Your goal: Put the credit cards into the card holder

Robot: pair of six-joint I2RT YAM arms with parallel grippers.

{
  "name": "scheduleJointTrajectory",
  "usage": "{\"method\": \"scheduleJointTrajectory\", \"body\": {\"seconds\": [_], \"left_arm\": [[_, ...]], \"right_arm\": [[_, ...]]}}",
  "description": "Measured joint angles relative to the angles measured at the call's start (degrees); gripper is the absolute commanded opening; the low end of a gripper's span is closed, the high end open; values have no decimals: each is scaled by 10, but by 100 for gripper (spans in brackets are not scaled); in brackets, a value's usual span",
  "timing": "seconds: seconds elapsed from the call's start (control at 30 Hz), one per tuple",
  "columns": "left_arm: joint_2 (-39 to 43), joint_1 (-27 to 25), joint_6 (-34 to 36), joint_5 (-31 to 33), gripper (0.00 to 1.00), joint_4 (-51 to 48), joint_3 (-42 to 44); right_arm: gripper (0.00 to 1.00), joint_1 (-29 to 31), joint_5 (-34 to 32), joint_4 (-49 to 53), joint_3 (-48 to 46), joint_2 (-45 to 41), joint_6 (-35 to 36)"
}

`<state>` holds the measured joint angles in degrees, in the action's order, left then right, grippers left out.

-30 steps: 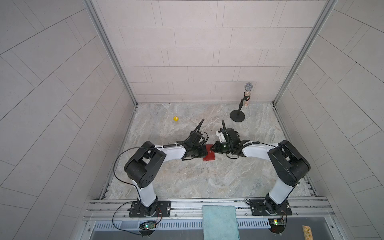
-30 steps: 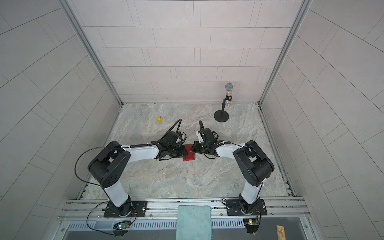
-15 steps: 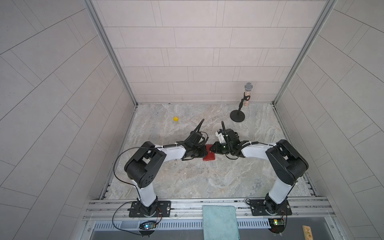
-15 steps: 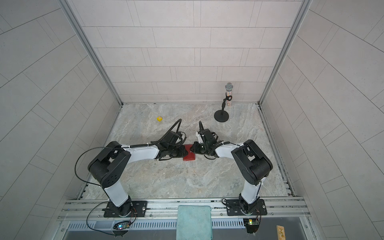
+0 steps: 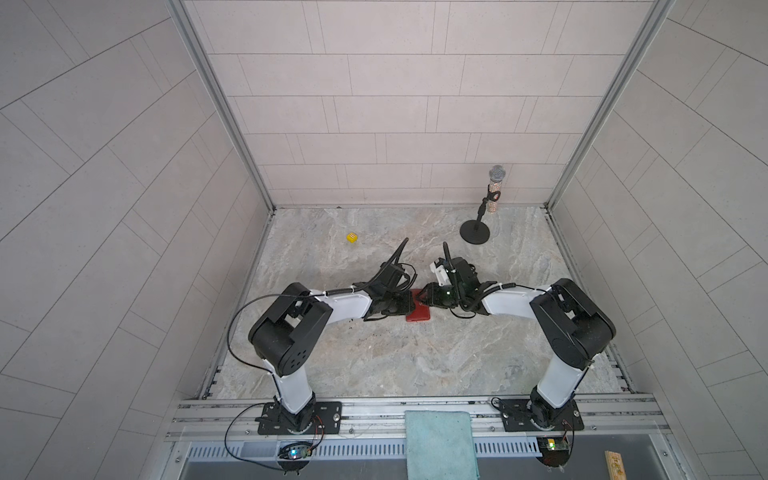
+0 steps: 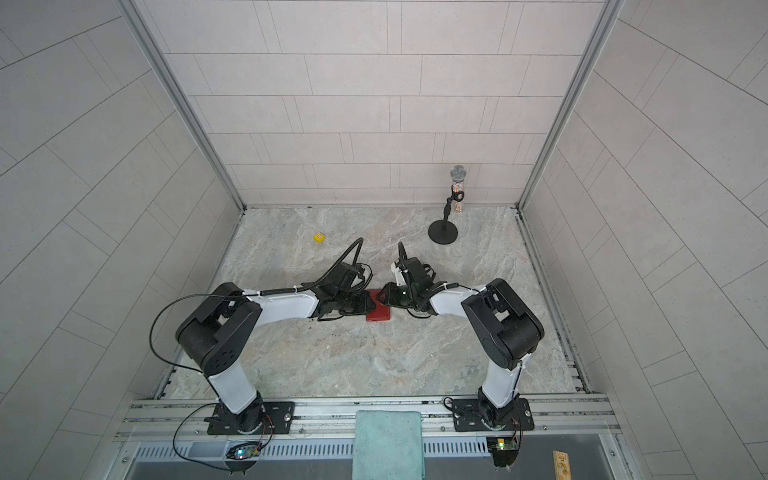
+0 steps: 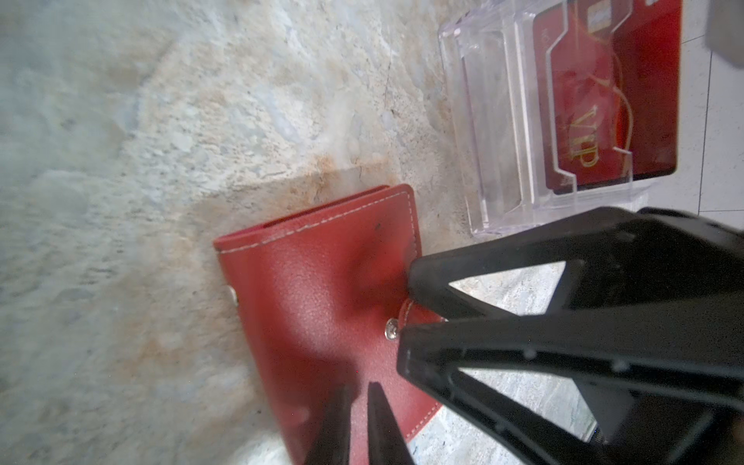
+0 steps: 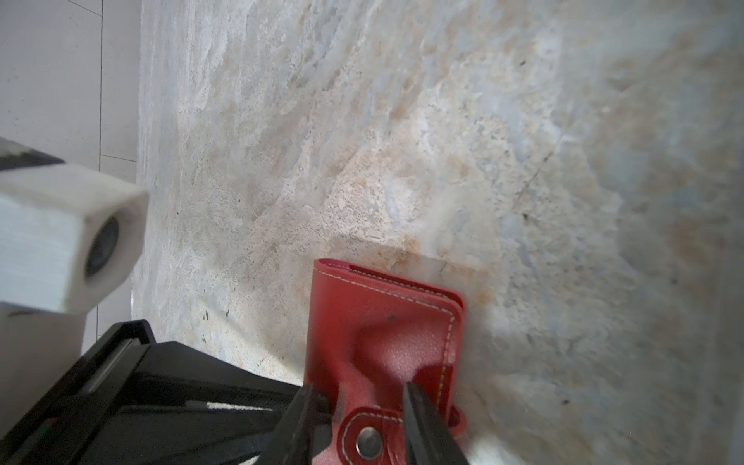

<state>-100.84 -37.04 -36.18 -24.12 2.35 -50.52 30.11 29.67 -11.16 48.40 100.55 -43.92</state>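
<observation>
right wrist cam is showing the right gripper (image 8: 359,396) w/ jaws spread, straddling the snap tab (image 8: 366,432) of the card holder (image 8: 382,322). neither finger seems to be pressing the strap, so nothing is being gripped on that side. the holder is lying flat & closed on the marble table (image 8: 523,161), stretching away ahead of the tips. judging by this, the step in hand is getting the strap undone, bc the sleeves inside aren't reachable w/ the cover shut.

left wrist cam is showing the left gripper (image 7: 358,386) meeting the holder from the opposite edge. its fingers are nearly together w/ only a thin gap, tips sitting over the cover. can't tell if they're pinching it or just pressing down. either way it's prob. anchoring the holder so it isn't sliding when the tab gets pulled.

near the right gripper, just past the holder's corner, a clear acrylic stand (image 7: 495,141) is propping one credit card (image 7: 579,120) upright, red w/ gold vip lettering. that's leaving an edge free for pinching.
</observation>
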Motion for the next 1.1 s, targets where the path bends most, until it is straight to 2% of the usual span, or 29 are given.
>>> {"method": "scheduleJointTrajectory", "body": {"seconds": [0.07, 0.33, 0.73, 1.1], "left_arm": [[0, 0, 0, -1, 16, 0, 0], [7, 0, 0, -4, 17, -3, 0], [9, 0, -18, -30, 27, 23, 0], [-15, 0, -43, -37, 27, 51, 0]], "right_arm": [[38, 0, 1, -3, 0, 0, -2], [22, 0, -3, -7, -1, 3, -13], [17, 0, -4, -28, -6, 16, -26], [16, 0, -4, -41, -7, 20, -31]]}}
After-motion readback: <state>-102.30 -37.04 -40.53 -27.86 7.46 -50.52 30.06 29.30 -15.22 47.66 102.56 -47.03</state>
